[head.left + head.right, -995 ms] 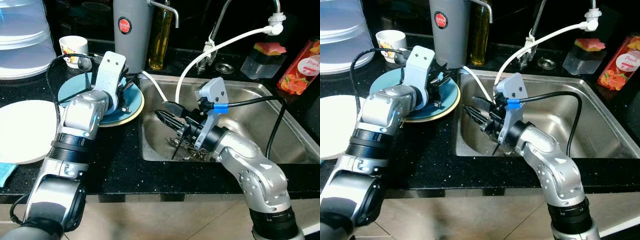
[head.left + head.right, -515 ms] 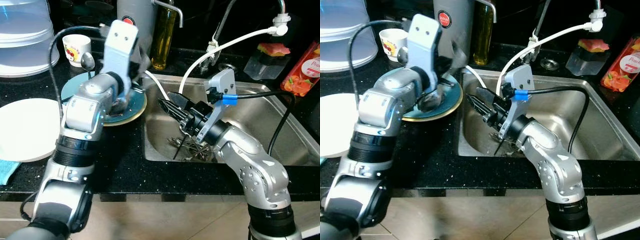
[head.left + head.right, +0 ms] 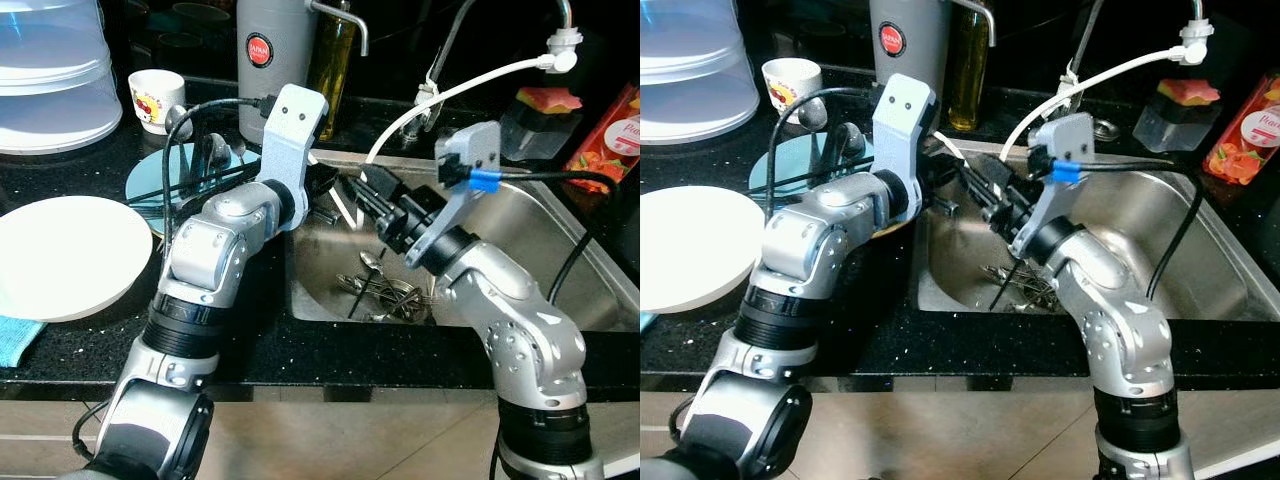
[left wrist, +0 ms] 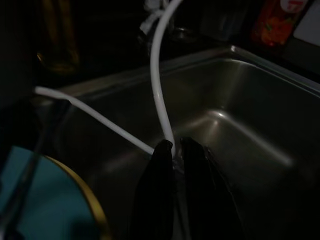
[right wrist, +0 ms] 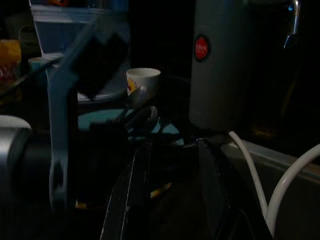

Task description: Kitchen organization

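Note:
A blue plate with a yellow rim (image 3: 165,180) lies on the black counter left of the steel sink (image 3: 530,250). Spoons (image 3: 212,152) and dark chopsticks rest on it. A heap of cutlery (image 3: 385,292) lies on the sink floor. My left gripper (image 3: 325,192) hangs over the sink's left edge, its fingers (image 4: 162,155) pressed almost together beside a white hose (image 4: 157,85). My right gripper (image 3: 362,190) is held above the sink's left side, pointing at the left gripper and nearly touching it. Its fingers (image 5: 131,190) stand apart with nothing between them.
A white plate (image 3: 60,255) sits at the counter's left, a blue cloth (image 3: 12,340) by the front edge. Behind stand a small cup (image 3: 160,90), a grey flask (image 3: 270,50), an oil bottle (image 3: 333,60), clear lidded containers (image 3: 50,70) and the tap (image 3: 440,50). A red carton (image 3: 608,135) is at the right.
My left gripper left the blue plate and swung right to the sink's left edge. My right gripper rose a little higher above the sink and shifted slightly right.

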Available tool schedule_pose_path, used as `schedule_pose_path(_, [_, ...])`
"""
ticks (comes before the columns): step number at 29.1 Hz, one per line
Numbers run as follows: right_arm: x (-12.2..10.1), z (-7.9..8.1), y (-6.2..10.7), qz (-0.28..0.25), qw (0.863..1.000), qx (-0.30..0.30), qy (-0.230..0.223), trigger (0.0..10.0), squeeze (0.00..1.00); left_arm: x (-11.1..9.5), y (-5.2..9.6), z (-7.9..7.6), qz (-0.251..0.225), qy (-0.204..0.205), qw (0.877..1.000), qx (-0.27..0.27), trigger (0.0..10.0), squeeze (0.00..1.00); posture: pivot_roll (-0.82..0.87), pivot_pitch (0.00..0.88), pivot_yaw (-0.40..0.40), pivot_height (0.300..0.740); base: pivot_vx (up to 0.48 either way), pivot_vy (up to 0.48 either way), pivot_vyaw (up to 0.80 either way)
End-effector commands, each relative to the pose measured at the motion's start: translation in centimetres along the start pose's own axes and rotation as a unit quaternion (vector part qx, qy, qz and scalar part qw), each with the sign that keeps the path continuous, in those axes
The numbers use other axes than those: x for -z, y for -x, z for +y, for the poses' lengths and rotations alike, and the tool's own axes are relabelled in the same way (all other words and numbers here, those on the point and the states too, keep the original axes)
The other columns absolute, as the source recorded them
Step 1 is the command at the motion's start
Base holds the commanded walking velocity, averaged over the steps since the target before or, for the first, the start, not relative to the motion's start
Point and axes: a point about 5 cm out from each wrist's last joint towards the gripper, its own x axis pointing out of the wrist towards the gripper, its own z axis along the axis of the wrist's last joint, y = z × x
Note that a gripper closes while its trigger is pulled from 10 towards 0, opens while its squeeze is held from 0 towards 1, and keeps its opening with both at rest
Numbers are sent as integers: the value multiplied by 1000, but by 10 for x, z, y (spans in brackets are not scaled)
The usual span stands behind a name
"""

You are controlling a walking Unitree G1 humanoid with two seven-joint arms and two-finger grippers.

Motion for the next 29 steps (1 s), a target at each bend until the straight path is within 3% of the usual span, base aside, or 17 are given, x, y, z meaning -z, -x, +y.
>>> schedule_pose_path(1, [-2, -8, 1, -9, 1000, 23, -2, 10000, 0, 8, -5, -12, 22, 15, 999, 30, 10000, 0, 202, 36, -109, 740, 0, 0, 0])
schedule_pose_path(6, [-3, -10, 1, -12, 999, 31, -2, 10000, 0, 15, -5, -19, 36, 20, 998, 53, 10000, 43, 203, 36, -108, 740, 0, 0, 0])
schedule_pose_path(7, [-3, -10, 1, -13, 999, 34, -3, 10000, 0, 17, -4, -24, 37, 18, 997, 64, 10000, 1000, 202, 35, -108, 740, 0, 0, 0])
schedule_pose_path(17, [-3, -11, 0, -16, 999, 36, -4, 10000, 0, 18, -3, -25, 38, 25, 996, 71, 10000, 1000, 204, 28, -112, 740, 0, 0, 0])
schedule_pose_path(23, [-3, -11, 0, -17, 999, 37, -4, 10000, 0, 10, 1, -26, 7, 16, 997, 77, 10000, 1000, 203, 25, -113, 740, 0, 0, 0])
schedule_pose_path(24, [-4, -11, -1, -17, 999, 37, -4, 10000, 0, 6, 3, -27, -7, 9, 997, 82, 10000, 0, 203, 25, -113, 740, 0, 0, 0])
schedule_pose_path(29, [-4, -11, -1, -20, 999, 41, -4, 10000, 0, -2, 10, -26, -37, -2, 995, 96, 10000, 0, 206, 22, -114, 740, 0, 0, 0])
